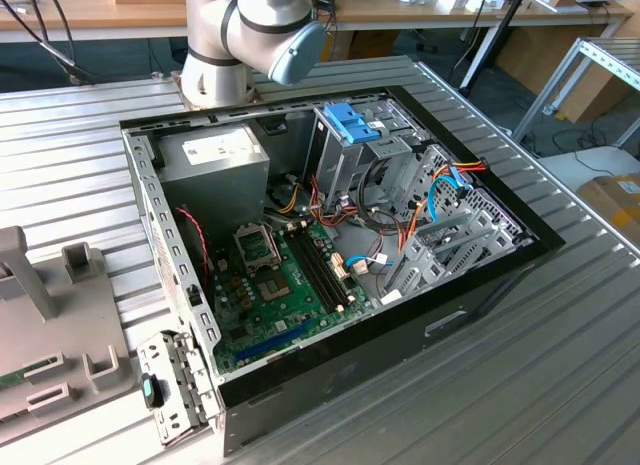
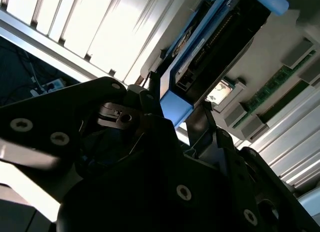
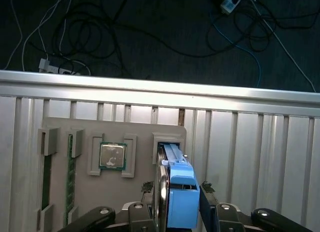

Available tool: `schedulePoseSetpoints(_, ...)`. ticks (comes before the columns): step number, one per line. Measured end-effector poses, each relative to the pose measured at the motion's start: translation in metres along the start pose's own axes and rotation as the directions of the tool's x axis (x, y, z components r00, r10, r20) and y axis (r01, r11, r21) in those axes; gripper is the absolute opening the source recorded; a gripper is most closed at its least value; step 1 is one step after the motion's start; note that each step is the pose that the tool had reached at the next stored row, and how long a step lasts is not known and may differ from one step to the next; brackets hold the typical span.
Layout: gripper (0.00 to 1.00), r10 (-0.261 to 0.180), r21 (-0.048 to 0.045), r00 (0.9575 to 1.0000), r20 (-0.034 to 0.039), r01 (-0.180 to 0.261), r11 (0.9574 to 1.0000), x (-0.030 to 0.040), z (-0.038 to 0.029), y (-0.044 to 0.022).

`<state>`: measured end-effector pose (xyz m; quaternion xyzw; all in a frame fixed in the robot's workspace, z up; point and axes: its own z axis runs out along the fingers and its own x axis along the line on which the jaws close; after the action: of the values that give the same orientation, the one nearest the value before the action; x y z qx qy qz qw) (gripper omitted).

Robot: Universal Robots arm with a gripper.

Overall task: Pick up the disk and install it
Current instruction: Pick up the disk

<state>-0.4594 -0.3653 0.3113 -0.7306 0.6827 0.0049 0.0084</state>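
Straddles the disk (image 3: 181,207) with the gripper (image 3: 176,187); cannot tell whether clamped. Stands upright in grey tray (image 3: 140,137) slot, beside pocketed processor chip (image 3: 112,155).

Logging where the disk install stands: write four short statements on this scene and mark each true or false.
1. The disk stands on edge in a slot of the grey holder. True.
2. The disk is installed in the computer case. False: it is in the holder on the table, with the gripper at it.
3. A processor chip lies in a recess of the holder, apart from the disk. True.
4. A side panel covers the computer case. False: it lies open, its motherboard showing.
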Motion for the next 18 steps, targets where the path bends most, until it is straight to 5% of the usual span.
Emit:
schedulePoseSetpoints(15, 0.48, 0.000, 0.0000, 1.0000, 0.0000, 0.000, 1.0000, 0.0000, 0.0009, 0.0000)
schedulePoseSetpoints(18, 0.37, 0.000, -0.0001, 1.0000, 0.0000, 0.000, 1.0000, 0.0000, 0.0009, 0.0000)
